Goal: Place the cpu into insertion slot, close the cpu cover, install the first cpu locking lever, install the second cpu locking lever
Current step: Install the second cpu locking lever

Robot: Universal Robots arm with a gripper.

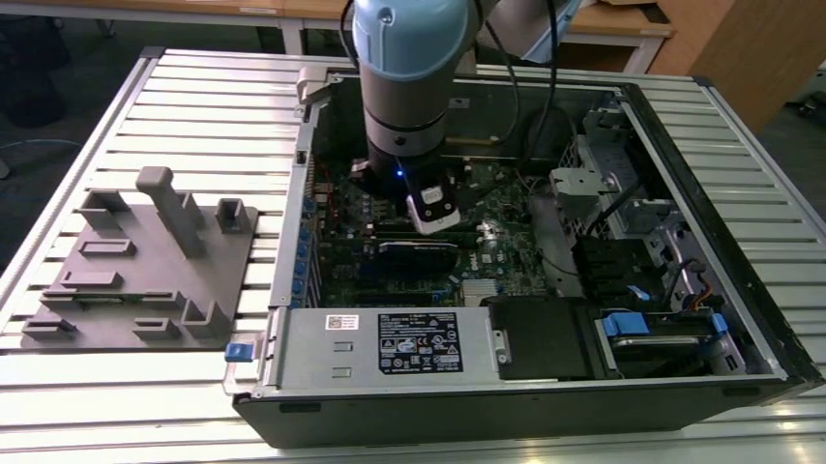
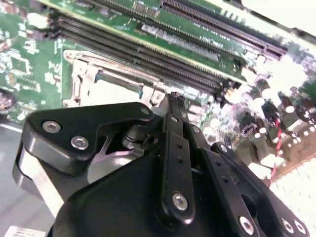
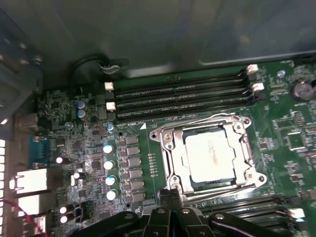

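A: So where does the cpu (image 3: pixel 209 154) sit?

B: It lies flat in the insertion slot (image 3: pixel 240 153) on the green motherboard (image 3: pixel 89 148), its pale silver face up. The cpu cover (image 3: pixel 170 148) is folded down around it, framing the chip through its window.

A: And the pincer (image 3: pixel 170 195)?

B: Its black fingers (image 2: pixel 174 116) are pressed together, tips meeting in a point, holding nothing. In the first wrist view the tips hover right at the socket's edge, beside the cover's corner.

A: What lies around the socket?

B: Long black memory slots (image 3: pixel 182 96) run along one side of it, and more on the opposite side. A row of round capacitors (image 3: pixel 108 170) stands nearby.

A: The wider scene?

B: In the exterior view the arm (image 1: pixel 406 87) reaches down into an open computer case (image 1: pixel 543 387) on a slatted counter (image 1: pixel 193 106). A grey fixture (image 1: pixel 142 261) sits at the exterior view's left, well apart from the case.
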